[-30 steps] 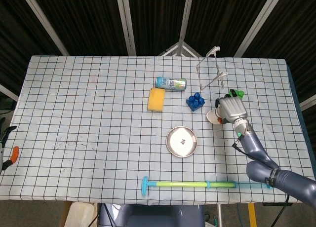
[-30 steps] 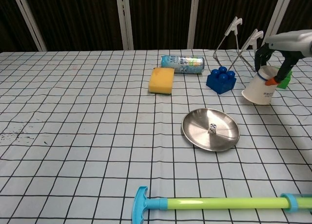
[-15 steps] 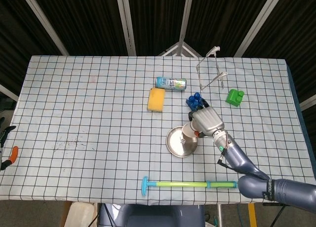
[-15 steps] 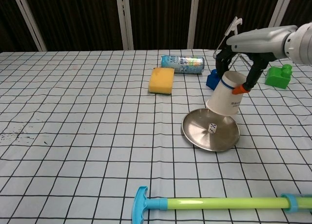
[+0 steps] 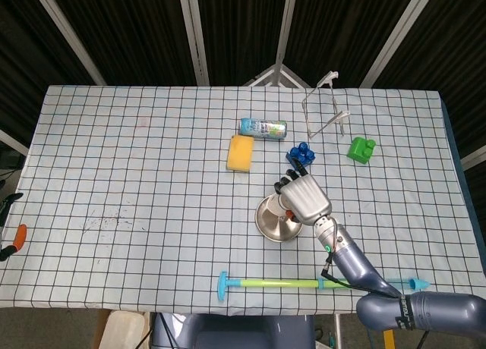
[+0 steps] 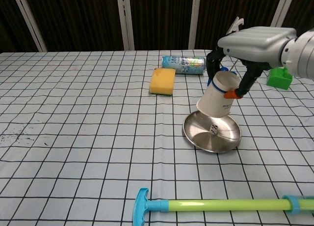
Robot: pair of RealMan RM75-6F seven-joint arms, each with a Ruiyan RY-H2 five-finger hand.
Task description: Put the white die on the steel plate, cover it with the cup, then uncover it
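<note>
Cup (image 6: 220,95), white paper with a dark band near its base, held mouth-down and tilted in the right hand (image 6: 245,44) at right of centre in the chest view. We see the fingers (image 6: 214,59) wrapped round the upper, closed end of the cup, one dark finger on each visible side, an orange-tipped one (image 6: 231,94) lying against its right wall. The open mouth hangs over the far left part of the steel plate (image 6: 230,140); we cannot tell whether its rim touches the plate.

The white die (image 6: 213,129) lies inside the plate, near its middle, just below and right of the cup's mouth and not covered by it. It is well below the fingers, which do not touch it. The plate holds nothing else that we can see.

In the head view the right hand (image 5: 305,198) overlaps the upper right of the steel plate (image 5: 269,224) and hides most of the cup, of which only a pale sliver shows at the hand's left edge; the die is not discernible there. The chest view alone shows the die's pips and the cup's tilt. The head view alone shows the left hand (image 5: 11,239) at the far left edge of the frame.

Behind the plate lie a yellow sponge (image 6: 163,81) and a can (image 6: 183,64) on its side; a green block (image 6: 279,78) sits at right, and a green and blue rod (image 6: 216,205) lies along the bottom of the frame.
</note>
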